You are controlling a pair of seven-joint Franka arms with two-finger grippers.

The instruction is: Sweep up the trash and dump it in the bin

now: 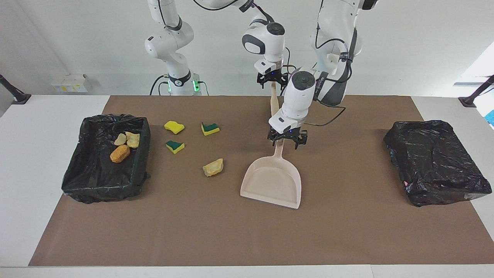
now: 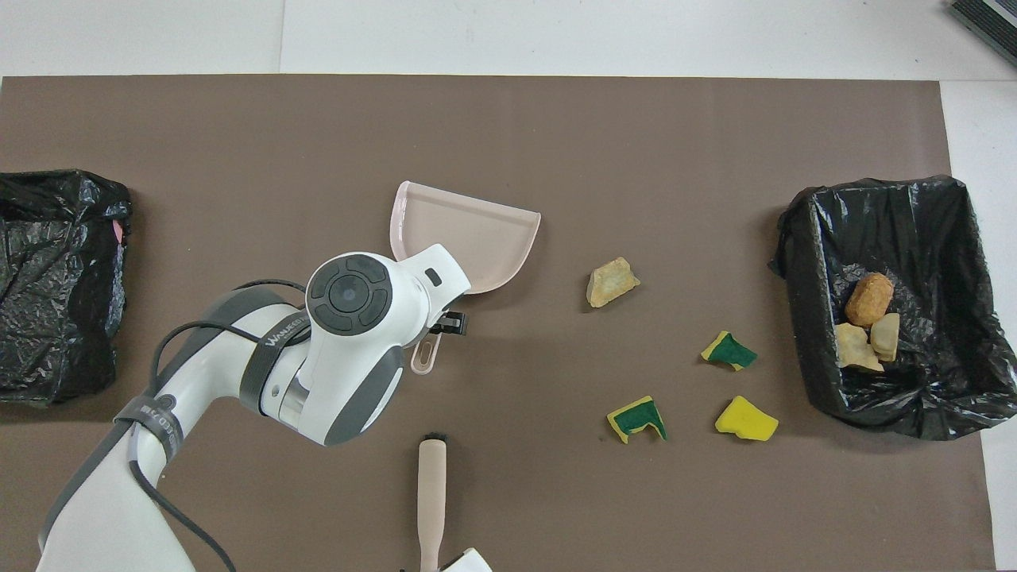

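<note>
Golden-brown lump [image 1: 213,167] on mat, beside dustpan [image 1: 272,181] — left pincer [image 1: 287,138] over handle, spread unclear.

We see three lumps [image 1: 124,145] in the bin [image 1: 143,127]; beside it lie sponges [image 1: 174,127], then a lump [image 1: 213,167], the dustpan [image 1: 272,180], and the brush [image 2: 431,496] nearer us.

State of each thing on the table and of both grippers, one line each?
Dustpan: flat on mat, empty.
Brush: lying on mat.
Bread lump: loose on mat.
Three sponge pieces: loose on mat.
Bin: holds three lumps.
Left gripper: at dustpan handle.
Right gripper: over brush handle.
</note>
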